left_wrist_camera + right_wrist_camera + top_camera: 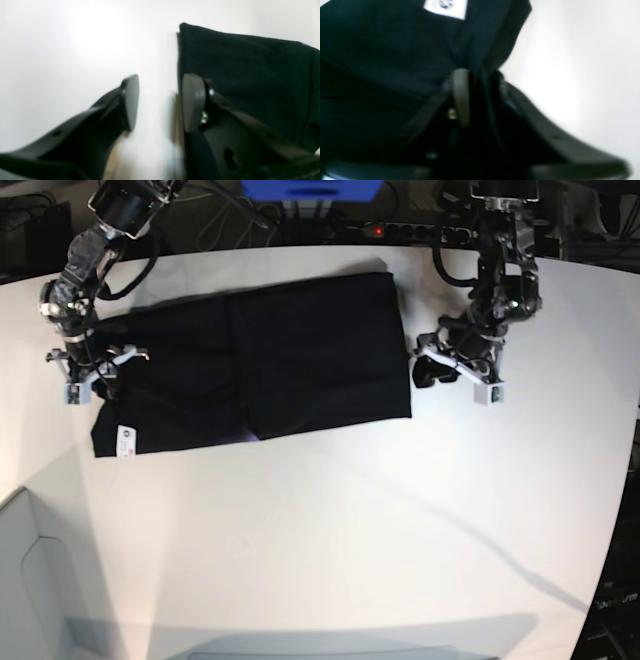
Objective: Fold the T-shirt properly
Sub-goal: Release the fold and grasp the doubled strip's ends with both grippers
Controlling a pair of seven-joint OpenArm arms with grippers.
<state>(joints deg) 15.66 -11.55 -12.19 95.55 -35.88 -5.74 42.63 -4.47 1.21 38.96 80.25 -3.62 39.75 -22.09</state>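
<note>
Now pinching the T-shirt edge at nine o'clock with the right gripper jaws, ready for lifting and folding. Waiting at three o'clock, left gripper jaws spread, just beside the cloth lying flat on the tabletop.

We count one T-shirt, black, with one small white label. We count two grippers: one left gripper and one right gripper (each has two fingers). One white table. One blue box.
</note>
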